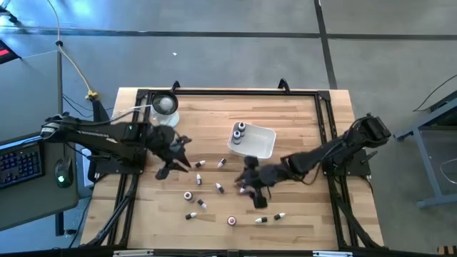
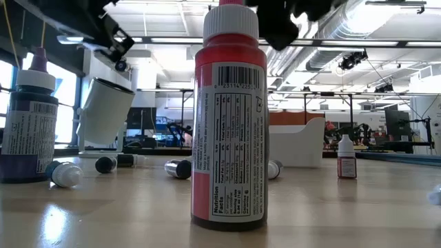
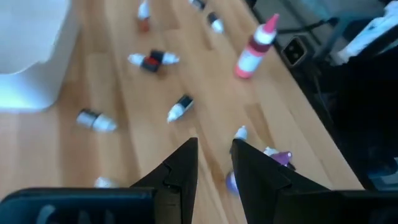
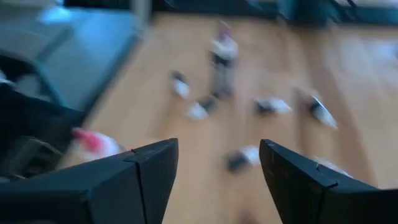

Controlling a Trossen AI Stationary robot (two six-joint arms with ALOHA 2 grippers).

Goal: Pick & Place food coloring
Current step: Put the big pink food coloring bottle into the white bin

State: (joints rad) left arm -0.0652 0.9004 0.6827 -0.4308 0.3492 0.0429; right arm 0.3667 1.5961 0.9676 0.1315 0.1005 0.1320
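Note:
Several tiny food coloring bottles [image 1: 201, 203] lie or stand scattered on the wooden table, and two stand in the white tray [image 1: 263, 145]. My left gripper [image 1: 180, 155] hovers left of centre, above the bottles. Its fingers [image 3: 186, 163] stand a small gap apart with nothing between them, and a purple-capped bottle [image 3: 277, 158] is just beside them. My right gripper [image 1: 248, 190] is just in front of the tray, half open [image 4: 217, 168] and empty, over several lying bottles [image 4: 241, 158]. A pink-capped bottle [image 4: 93, 142] stands near one finger.
A tilted white container with a black rim [image 1: 164, 105] stands at the far left of the table. In the low view a red bottle [image 2: 229, 124] stands close to the near edge and a dark bottle [image 2: 27, 124] at the left. Black frame rails [image 1: 228, 91] border the table.

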